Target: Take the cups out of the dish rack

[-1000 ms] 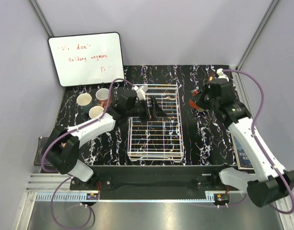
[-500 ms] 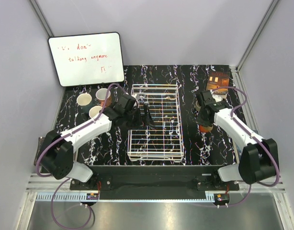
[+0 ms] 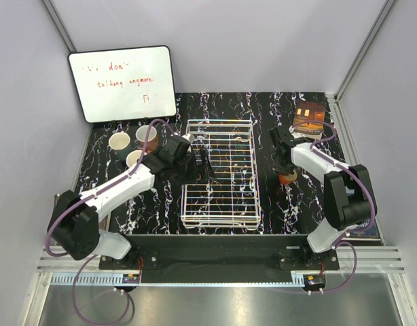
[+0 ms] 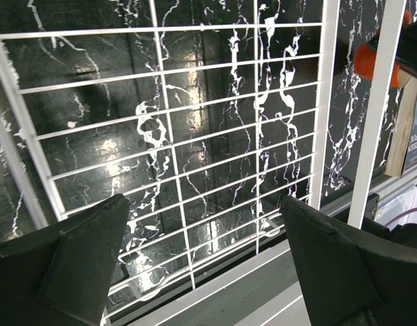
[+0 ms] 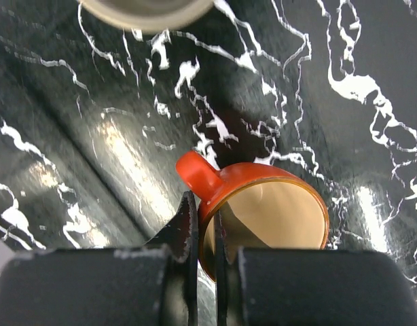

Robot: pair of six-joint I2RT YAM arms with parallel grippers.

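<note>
R end effector is clenched on the rim of the salmon-orange mug — one finger inside, one outside, next to the handle. The mug is upright, right of the dish rack, on or just above the black marbled bench; can't tell which. L end effector is released, fingers wide — over the rack's far-left wire grid. Three other mugs stand left of the rack.
</note>
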